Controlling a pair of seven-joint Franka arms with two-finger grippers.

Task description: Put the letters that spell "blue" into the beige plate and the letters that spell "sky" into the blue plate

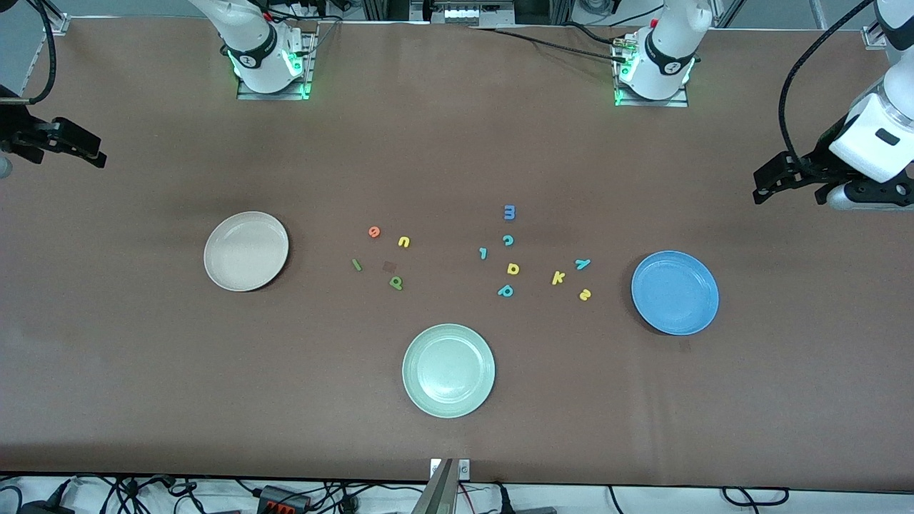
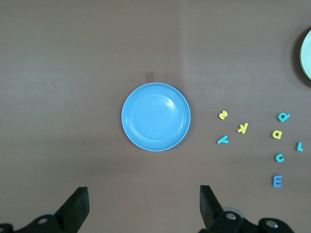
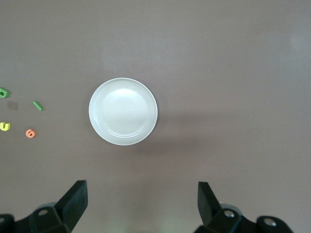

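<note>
The beige plate (image 1: 246, 251) lies empty toward the right arm's end, and the blue plate (image 1: 675, 293) lies empty toward the left arm's end. Beside the beige plate sit the orange e (image 1: 374, 231), yellow u (image 1: 404, 242), dark green l (image 1: 356, 265) and green b (image 1: 396, 283). Close to the blue plate sit the teal y (image 1: 583, 264), yellow k (image 1: 558, 278) and yellow s (image 1: 585, 294). My left gripper (image 1: 785, 187) hangs open high over its end of the table, looking down on the blue plate (image 2: 155, 117). My right gripper (image 1: 68, 148) hangs open high over the beige plate (image 3: 123, 111) end.
A pale green plate (image 1: 448, 370) lies nearest the front camera, mid-table. Other letters lie between the two groups: blue m (image 1: 509, 212), teal c (image 1: 508, 240), a small teal hooked piece (image 1: 483, 253), yellow d (image 1: 513, 269), teal p (image 1: 505, 290).
</note>
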